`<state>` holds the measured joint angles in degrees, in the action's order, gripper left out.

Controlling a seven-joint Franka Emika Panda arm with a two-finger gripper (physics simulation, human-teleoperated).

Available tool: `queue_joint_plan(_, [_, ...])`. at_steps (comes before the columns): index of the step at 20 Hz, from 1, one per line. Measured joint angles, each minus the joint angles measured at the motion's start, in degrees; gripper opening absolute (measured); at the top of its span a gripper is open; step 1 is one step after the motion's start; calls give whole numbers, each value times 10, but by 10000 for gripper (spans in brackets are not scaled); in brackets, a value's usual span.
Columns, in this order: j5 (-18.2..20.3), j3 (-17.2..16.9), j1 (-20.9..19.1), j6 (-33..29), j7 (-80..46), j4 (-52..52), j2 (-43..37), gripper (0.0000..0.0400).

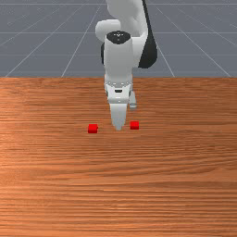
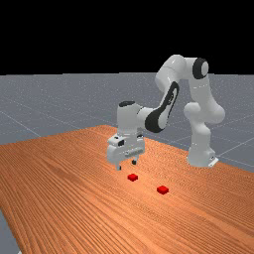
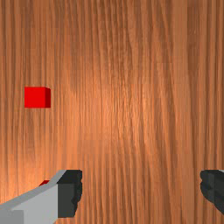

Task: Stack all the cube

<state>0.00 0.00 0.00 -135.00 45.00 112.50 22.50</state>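
In the front view, my gripper (image 1: 118,127) hangs between two red cubes: one (image 1: 92,128) on the picture's left, the other (image 1: 134,125) closer on the picture's right. The far view has my gripper (image 2: 126,165) above the wood, with one red cube (image 2: 132,177) just below it and the second red cube (image 2: 162,189) lower and farther right. Seen from the wrist, my gripper (image 3: 141,188) stands wide open, nothing between its fingers. One red cube (image 3: 37,97) lies off to one finger's side; a sliver of red (image 3: 44,183) peeks from behind that same finger, which hides the rest.
The orange-brown table (image 1: 118,185) stretches around both cubes, which lie apart from each other. Its near left edge shows in the far view, where the arm's base (image 2: 201,154) stands at the right.
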Motion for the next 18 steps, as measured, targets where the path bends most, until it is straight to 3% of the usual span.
queue_joint_plan(1, [0, 0, 0, 0, 0, 0, 0, 243])
queue_joint_plan(2, [0, 0, 0, 0, 0, 0, 0, 148])
queue_joint_plan(3, [0, 0, 0, 0, 0, 0, 0, 90])
queue_joint_plan(5, [0, 0, 0, 0, 0, 0, 0, 33])
queue_joint_plan(6, [-40, -16, 17, 1, -35, 5, -3, 177])
queue_joint_plan(7, [-46, -18, 20, -1, -41, 11, -7, 265])
queue_joint_plan(8, [-6, -2, 3, 13, -5, 2, -3, 318])
queue_joint_plan(9, [-6, -2, 3, 11, -5, 3, -2, 350])
queue_joint_plan(12, [-10, -4, 5, -8, -9, 11, -2, 389])
queue_joint_plan(15, [-6, -3, 4, -10, -11, 14, -1, 398])
queue_joint_plan(18, [-6, -2, 4, 25, -6, -18, 29, 400])
